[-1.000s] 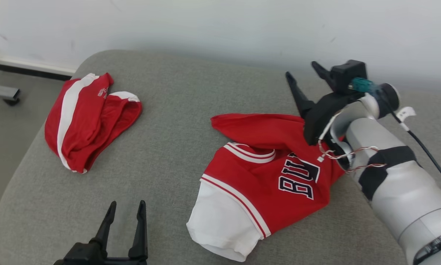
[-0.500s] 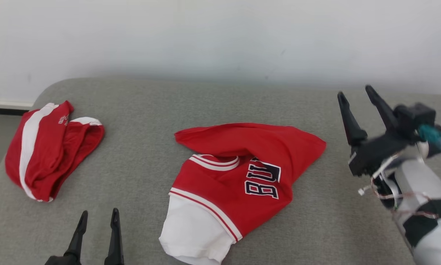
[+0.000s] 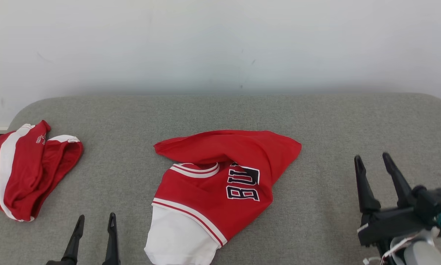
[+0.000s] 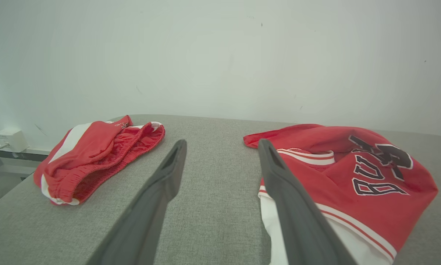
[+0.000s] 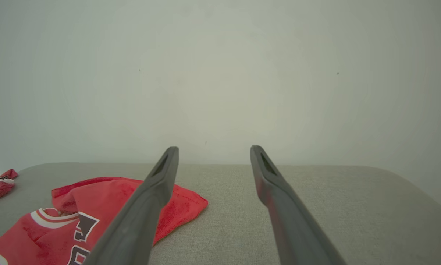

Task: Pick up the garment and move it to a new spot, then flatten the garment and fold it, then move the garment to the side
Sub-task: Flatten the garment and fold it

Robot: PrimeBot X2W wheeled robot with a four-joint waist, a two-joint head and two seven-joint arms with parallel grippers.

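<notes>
red jersey [image 3: 220, 184] lies crumpled abt mid of the grey cushion [image 3: 316, 117], somewhat nearer the front edge than the back. its white sleeve end points to the front edge. neck trim + dark "bu" lettering face up, and the upper part is folded over itself, tapering to a point toward the right edge. it lies free of both grippers.

l gripper [image 3: 96, 216] is at the front edge, left of the jersey, fingers pointing to the back edge. jaws are spread and empty. it's near the white sleeve but clear of it, w/ a strip of bare cushion between. in the l wrist view the jersey sits to the right of the right-hand finger and beyond it, and the gap between the fingers shows plain cushion.

r gripper [image 3: 372, 156] is by the front-right corner, well right of the jersey, also spread and empty. the jersey's right-hand point stops short of it, bare cushion between. in the r wrist view the jersey lies low left, partly behind the left finger. how high the gripper is off the cushion, can't tell.

red shorts [image 3: 25, 173] w/ a white stripe are bunched at the left edge, well apart from the jersey, left of + beyond the l gripper. pale wall [image 3: 220, 44] runs behind the back edge.
</notes>
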